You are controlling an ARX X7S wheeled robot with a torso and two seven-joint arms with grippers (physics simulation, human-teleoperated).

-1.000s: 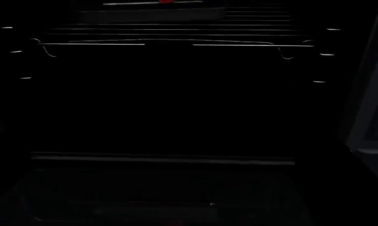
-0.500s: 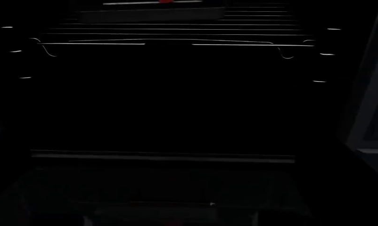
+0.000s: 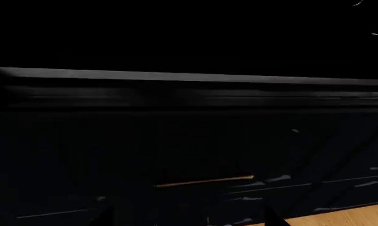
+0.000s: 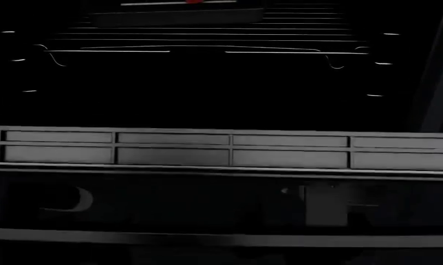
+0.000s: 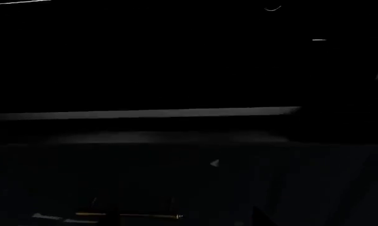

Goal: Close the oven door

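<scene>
The oven (image 4: 206, 94) is a black cavity with thin wire racks (image 4: 206, 51) filling the upper head view. The oven door (image 4: 177, 149) stands partly raised. Its grey slotted edge runs across the whole head view, and a long bar handle (image 4: 221, 239) lies below it. In the left wrist view the oven door (image 3: 189, 87) shows as a grey band above my left gripper (image 3: 187, 219), whose dark fingertips (image 3: 104, 217) stand wide apart, open and empty. The right wrist view shows the oven door (image 5: 145, 113) above my right gripper (image 5: 185, 219), also open.
Dark drawer fronts with a short brass handle (image 3: 205, 181) lie below the door in the left wrist view. The same kind of brass handle (image 5: 138, 215) shows in the right wrist view. Wooden floor (image 3: 346, 217) shows at one corner. A pale cabinet edge (image 4: 439, 83) stands at the right.
In the head view the door has swung upward. Its edge was out of view below and now fills a broad grey band across the middle.
</scene>
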